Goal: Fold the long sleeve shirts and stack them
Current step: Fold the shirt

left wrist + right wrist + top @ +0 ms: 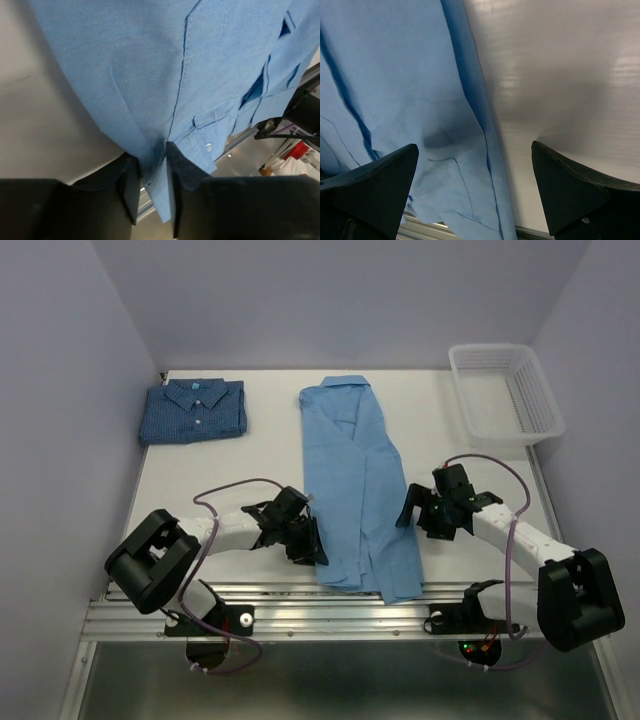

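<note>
The sky-blue shirt [360, 475] lies lengthwise on the table [250, 465], its near hem past the front edge. The left hand [152, 162], low at the shirt's left border, is letting go of a fold, partly hiding it. The right hand [475, 160] hovers wide open, empty, over the right border. The checked shirt [195, 410] sits folded far-left.

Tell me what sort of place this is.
Probably a robotics lab test booth: plain lilac walls box in a white table, two white-and-black robot arms are bolted to an aluminium rail at its edge, and a light sky-blue button-up shirt lies spread between them.
</note>
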Action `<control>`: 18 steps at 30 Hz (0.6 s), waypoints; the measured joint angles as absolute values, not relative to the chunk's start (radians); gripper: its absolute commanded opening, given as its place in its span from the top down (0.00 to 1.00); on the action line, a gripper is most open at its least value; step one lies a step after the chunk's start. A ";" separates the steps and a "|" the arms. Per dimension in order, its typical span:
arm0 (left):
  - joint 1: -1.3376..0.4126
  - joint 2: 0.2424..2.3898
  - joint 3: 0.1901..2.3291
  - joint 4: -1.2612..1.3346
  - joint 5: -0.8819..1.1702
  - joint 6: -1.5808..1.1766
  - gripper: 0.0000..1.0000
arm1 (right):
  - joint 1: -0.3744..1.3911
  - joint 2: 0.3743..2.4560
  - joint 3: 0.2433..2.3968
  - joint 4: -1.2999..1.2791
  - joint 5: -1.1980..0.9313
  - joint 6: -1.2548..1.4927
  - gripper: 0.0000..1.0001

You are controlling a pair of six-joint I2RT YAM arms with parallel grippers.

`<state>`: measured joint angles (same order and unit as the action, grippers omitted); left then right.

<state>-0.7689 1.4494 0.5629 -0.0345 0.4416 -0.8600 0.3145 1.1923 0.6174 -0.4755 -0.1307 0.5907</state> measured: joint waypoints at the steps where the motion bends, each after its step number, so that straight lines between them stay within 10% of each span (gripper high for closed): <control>1: -0.770 1.442 0.562 -0.038 0.440 -0.864 0.54 | 0.315 1.192 0.599 -0.476 -0.153 0.587 0.00; 8: -0.772 1.392 0.604 -0.140 0.390 -0.861 0.01 | 0.315 1.204 0.587 -0.493 -0.238 0.528 0.00; 18: -0.757 1.383 0.838 -0.373 0.182 -0.781 0.01 | 0.315 1.163 0.641 -0.490 -0.224 0.414 0.00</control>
